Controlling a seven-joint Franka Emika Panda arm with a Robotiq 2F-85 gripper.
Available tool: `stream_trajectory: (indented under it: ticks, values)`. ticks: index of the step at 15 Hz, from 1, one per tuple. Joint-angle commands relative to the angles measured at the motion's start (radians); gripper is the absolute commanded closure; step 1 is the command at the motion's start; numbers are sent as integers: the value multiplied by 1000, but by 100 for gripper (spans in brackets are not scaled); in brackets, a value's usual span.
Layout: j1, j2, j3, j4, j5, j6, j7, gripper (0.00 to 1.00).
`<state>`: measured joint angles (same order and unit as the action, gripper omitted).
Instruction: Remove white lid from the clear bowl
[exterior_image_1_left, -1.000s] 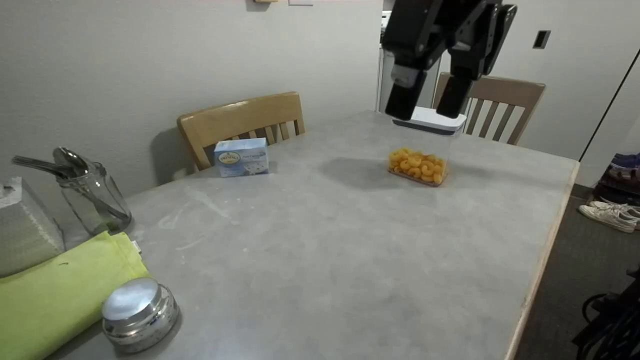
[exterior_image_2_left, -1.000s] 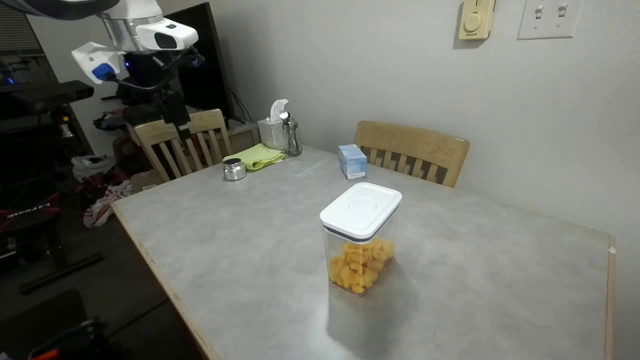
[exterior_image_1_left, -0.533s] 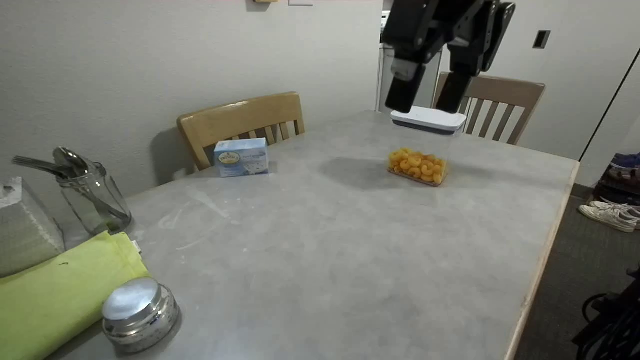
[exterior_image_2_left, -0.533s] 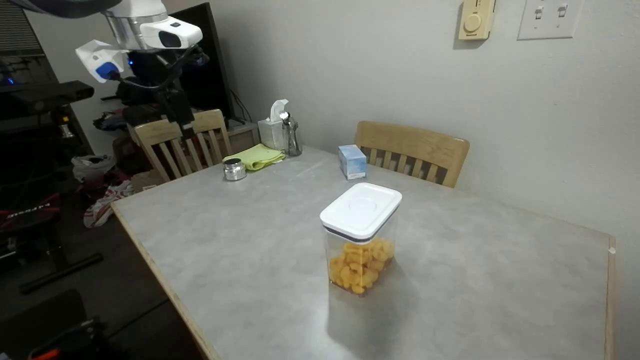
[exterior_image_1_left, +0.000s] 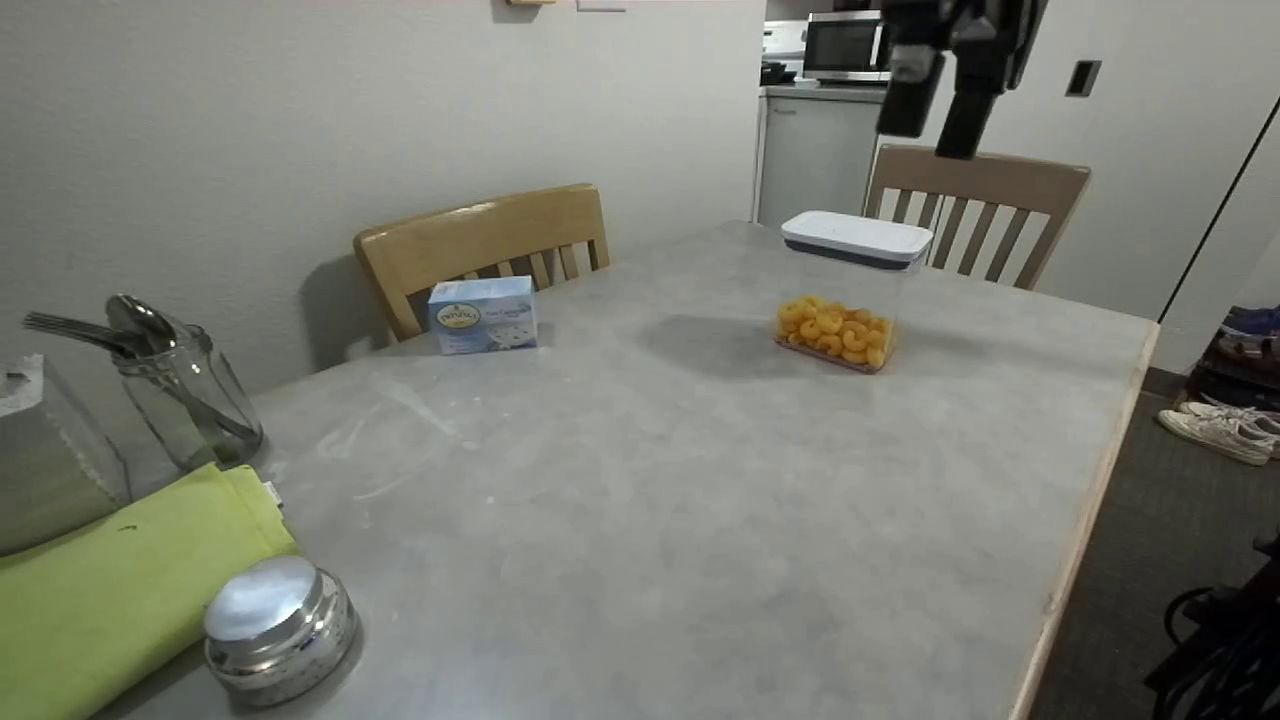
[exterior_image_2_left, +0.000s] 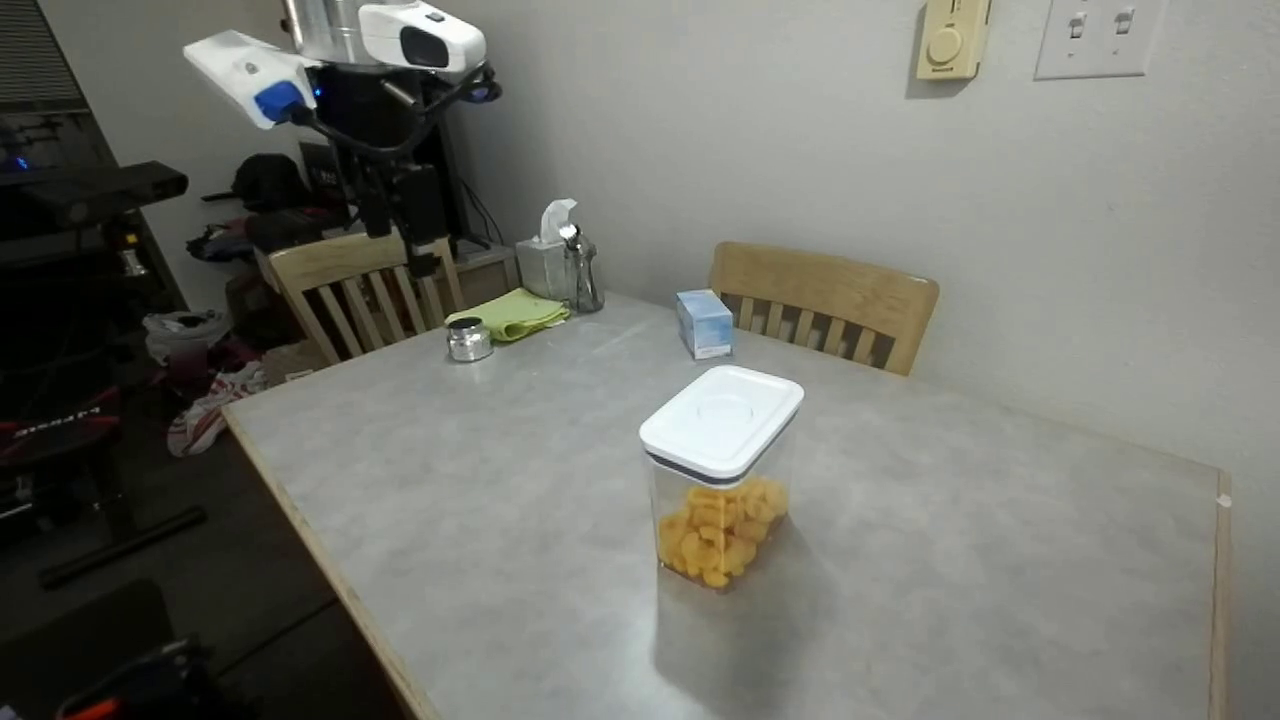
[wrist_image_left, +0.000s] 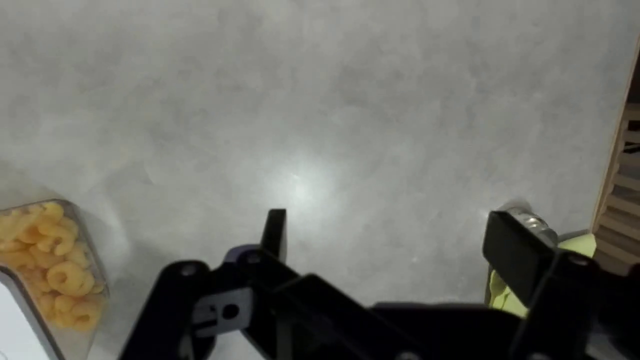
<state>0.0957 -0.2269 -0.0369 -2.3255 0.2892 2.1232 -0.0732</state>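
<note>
The white lid (exterior_image_1_left: 857, 236) sits on top of the clear bowl (exterior_image_1_left: 850, 284), a see-through container with yellow-orange pasta at its bottom. In an exterior view the lid (exterior_image_2_left: 722, 420) lies flat on the upright bowl (exterior_image_2_left: 668, 492). In the wrist view the lid (wrist_image_left: 20, 325) and bowl (wrist_image_left: 70, 337) are partly cut off at the lower left. My gripper (exterior_image_1_left: 932, 142) is open and empty. It hangs in the air, well above the table and apart from the bowl. It also shows in an exterior view (exterior_image_2_left: 400, 248) and in the wrist view (wrist_image_left: 387, 222).
The grey table (exterior_image_1_left: 640, 520) carries a blue-and-white box (exterior_image_1_left: 484, 316), a glass jug with utensils (exterior_image_1_left: 190, 400), a yellow-green cloth (exterior_image_1_left: 130, 590), a round metal jar (exterior_image_1_left: 280, 630) and a tissue box (exterior_image_1_left: 50, 450). Wooden chairs (exterior_image_2_left: 830, 290) stand at its edges.
My gripper has moved up and to the right in one exterior view and to the right in another, and it has turned somewhat. The lid and bowl have not moved.
</note>
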Motion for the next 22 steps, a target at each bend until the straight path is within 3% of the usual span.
stream_trajectory:
  ticks: [1,3,4,6,12,15,18,22]
  values:
    - [-63,36,-61,85,-21,-220,-131,0]
    - [-94,62,-92,133,-40,-318,-186,0]
    - [-84,11,-63,67,-22,-236,-138,0]
    - [-104,25,-82,97,-27,-286,-171,0]
    - [-102,44,-82,104,-35,-279,-213,0]
    - [-110,70,-88,100,-141,-189,-348,0]
    - [-135,146,-118,104,-242,-13,-479,0]
    - [-165,264,-143,139,-110,201,-678,0]
